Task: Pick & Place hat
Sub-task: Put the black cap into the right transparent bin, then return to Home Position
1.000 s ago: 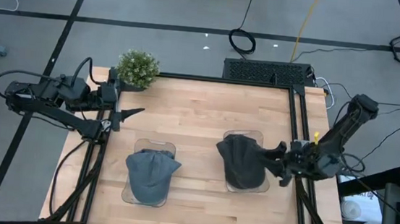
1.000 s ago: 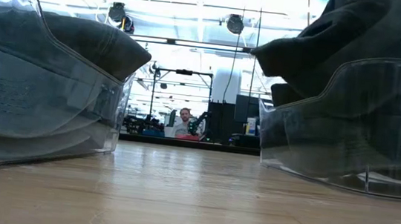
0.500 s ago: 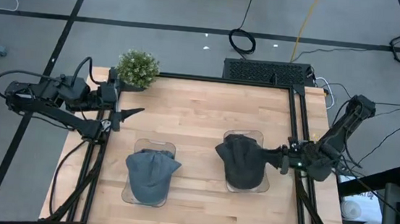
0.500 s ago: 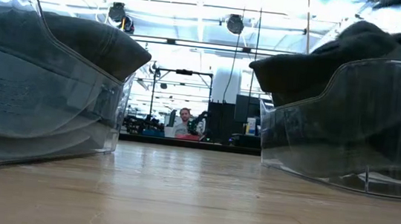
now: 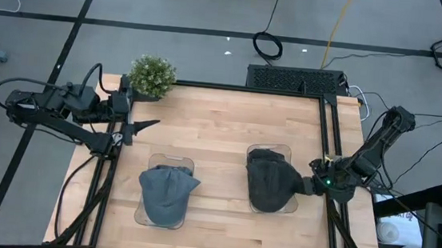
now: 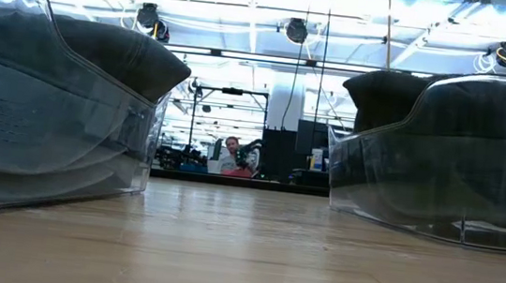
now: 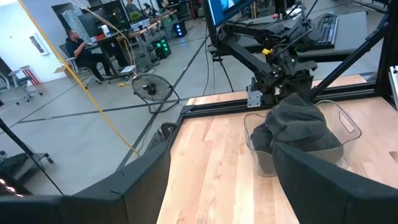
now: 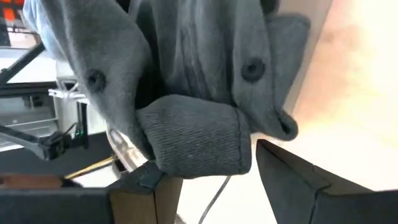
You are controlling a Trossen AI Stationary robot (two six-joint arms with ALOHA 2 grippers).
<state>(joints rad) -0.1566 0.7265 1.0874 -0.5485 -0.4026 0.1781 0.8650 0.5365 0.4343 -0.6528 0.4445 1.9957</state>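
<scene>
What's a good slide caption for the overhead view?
Right pincer at the dark hat in its clear tray; left pincer waits open near the plant.

Place: robotics lab or open workshop hall
Floor: bare grey concrete, loose cables (image 5: 266,44) lying on it
Ceiling: strip lights (image 6: 247,17) and exposed rails, low view
Work area: wooden desk (image 5: 220,132) in a black metal frame
Background: monitor desks, a seated person (image 7: 84,53), a standing fan (image 7: 151,89)
</scene>
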